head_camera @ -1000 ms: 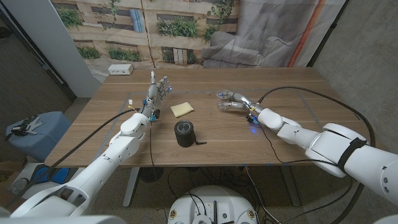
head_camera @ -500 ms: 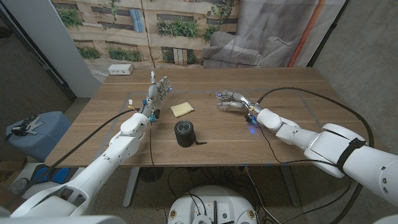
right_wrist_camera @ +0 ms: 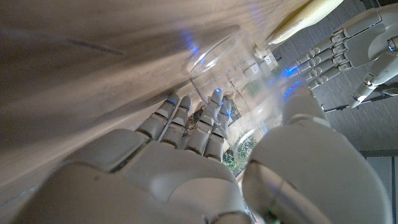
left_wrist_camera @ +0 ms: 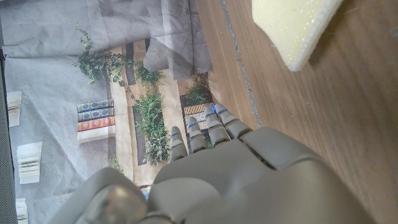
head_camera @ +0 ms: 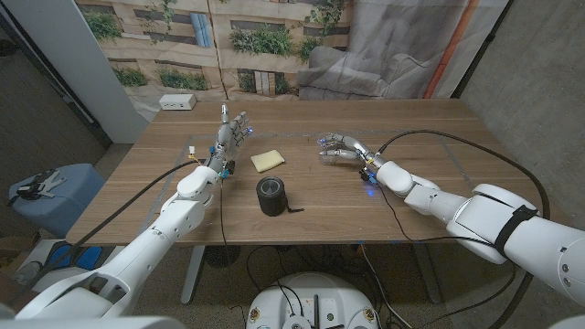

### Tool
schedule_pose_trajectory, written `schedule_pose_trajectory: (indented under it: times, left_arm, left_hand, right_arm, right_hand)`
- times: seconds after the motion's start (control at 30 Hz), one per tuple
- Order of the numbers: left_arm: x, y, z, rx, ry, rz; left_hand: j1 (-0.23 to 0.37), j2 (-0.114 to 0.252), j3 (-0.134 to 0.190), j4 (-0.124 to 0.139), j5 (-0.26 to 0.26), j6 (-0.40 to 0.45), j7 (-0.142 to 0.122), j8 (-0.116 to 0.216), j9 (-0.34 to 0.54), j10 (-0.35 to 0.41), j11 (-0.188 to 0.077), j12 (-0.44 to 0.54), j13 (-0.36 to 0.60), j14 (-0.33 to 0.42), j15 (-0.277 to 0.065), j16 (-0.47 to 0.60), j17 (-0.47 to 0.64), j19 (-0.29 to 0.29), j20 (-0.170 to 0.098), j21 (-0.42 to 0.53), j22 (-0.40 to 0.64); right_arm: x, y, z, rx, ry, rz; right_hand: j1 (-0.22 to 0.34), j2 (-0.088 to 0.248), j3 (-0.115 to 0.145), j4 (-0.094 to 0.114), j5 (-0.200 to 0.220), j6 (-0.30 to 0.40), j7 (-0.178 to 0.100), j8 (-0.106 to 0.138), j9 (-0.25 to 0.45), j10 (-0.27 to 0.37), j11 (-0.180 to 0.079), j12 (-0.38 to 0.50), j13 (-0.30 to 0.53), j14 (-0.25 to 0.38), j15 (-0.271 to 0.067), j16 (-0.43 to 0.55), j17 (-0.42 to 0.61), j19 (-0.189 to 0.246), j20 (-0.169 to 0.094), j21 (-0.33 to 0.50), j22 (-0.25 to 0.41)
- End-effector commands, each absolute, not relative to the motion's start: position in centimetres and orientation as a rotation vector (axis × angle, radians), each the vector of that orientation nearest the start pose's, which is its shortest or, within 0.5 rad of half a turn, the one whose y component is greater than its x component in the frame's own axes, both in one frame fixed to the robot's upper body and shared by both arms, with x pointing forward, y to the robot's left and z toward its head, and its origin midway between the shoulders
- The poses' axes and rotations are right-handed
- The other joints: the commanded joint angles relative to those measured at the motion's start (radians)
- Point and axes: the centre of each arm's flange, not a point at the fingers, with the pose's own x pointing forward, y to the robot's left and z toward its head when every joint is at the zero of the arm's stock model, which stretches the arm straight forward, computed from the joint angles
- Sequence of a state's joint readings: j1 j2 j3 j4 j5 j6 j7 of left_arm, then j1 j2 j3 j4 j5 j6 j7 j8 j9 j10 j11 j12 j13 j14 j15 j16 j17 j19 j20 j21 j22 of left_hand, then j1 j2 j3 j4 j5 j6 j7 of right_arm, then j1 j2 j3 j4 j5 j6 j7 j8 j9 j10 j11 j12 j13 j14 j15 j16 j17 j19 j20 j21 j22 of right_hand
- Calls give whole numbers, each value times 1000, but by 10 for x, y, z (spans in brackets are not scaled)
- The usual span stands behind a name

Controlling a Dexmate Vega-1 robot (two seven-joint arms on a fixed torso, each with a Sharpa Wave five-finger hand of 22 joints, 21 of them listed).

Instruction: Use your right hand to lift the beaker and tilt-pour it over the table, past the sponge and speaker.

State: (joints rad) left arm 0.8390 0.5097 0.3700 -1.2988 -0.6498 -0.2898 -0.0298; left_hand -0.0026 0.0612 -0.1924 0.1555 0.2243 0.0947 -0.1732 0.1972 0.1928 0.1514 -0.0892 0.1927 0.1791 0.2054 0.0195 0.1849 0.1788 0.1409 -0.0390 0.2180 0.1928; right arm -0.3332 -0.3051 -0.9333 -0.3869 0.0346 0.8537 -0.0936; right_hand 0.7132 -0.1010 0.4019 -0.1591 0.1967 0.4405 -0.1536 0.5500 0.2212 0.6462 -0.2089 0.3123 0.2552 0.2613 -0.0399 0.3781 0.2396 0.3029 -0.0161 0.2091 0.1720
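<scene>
Since a second ago the right hand point(head_camera: 340, 149) has stayed roughly in place over the worktop point(head_camera: 439, 192), its fingers point(right_wrist_camera: 186, 121) wrapped around the clear beaker point(right_wrist_camera: 239, 93), which seems tilted, mouth toward the sponge point(head_camera: 267, 161); pouring appears under way. Left hand point(head_camera: 234, 131) waits, fingers apart.

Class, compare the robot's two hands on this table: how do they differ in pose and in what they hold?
The right hand grips the clear beaker; the left hand holds nothing. The left hand's fingers reach up and away from the table; the right hand's wrap sideways round the beaker. Both are over the wooden table.
</scene>
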Motion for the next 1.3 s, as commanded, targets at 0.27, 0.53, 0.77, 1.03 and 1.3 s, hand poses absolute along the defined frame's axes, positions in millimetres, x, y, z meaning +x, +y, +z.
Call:
schedule_pose_trajectory:
  times: [0.27,0.53,0.77,1.03,1.3]
  left_arm:
    - [653,290,-27,-42,-593,-207]
    - [653,290,-27,-42,-593,-206]
    - [653,290,-27,-42,-593,-207]
    - [653,290,-27,-42,-593,-207]
    - [653,290,-27,-42,-593,-206]
  left_hand:
    - [2,21,-5,2,5,3,-6,4,4,10,0,6,3,6,0,5,6,9,-7,4,3]
    - [2,21,-6,2,5,3,-5,3,4,8,2,5,3,5,0,5,6,9,-7,4,3]
    - [2,21,-6,2,5,2,-5,3,4,8,1,5,3,5,1,4,6,9,-7,4,3]
    - [2,22,-6,2,5,3,-6,4,4,9,0,6,3,5,1,5,6,9,-7,4,3]
    - [2,22,-7,2,5,3,-5,3,4,9,1,6,3,5,0,5,6,9,-7,4,3]
  right_arm:
    - [690,-198,-24,-734,-875,304]
    - [682,-200,-14,-752,-899,298]
    - [670,-205,2,-792,-917,275]
    - [656,-212,22,-895,-941,239]
    - [647,-220,36,-978,-951,196]
  right_hand:
    - [23,32,-17,1,-3,94,-14,61,13,74,-5,21,28,46,-146,38,16,23,-3,-7,1]
    - [30,40,-23,1,-3,123,-28,85,21,89,-3,25,42,50,-147,48,23,23,-2,-9,1]
    - [33,46,-28,3,-4,137,-28,97,21,97,-2,27,53,55,-142,57,29,23,7,-10,1]
    - [28,51,-34,8,-5,138,-29,101,21,109,-3,32,61,65,-145,66,33,29,10,-9,1]
    - [34,58,-37,6,-4,142,-33,107,20,130,-5,39,72,78,-150,78,39,35,8,-8,1]
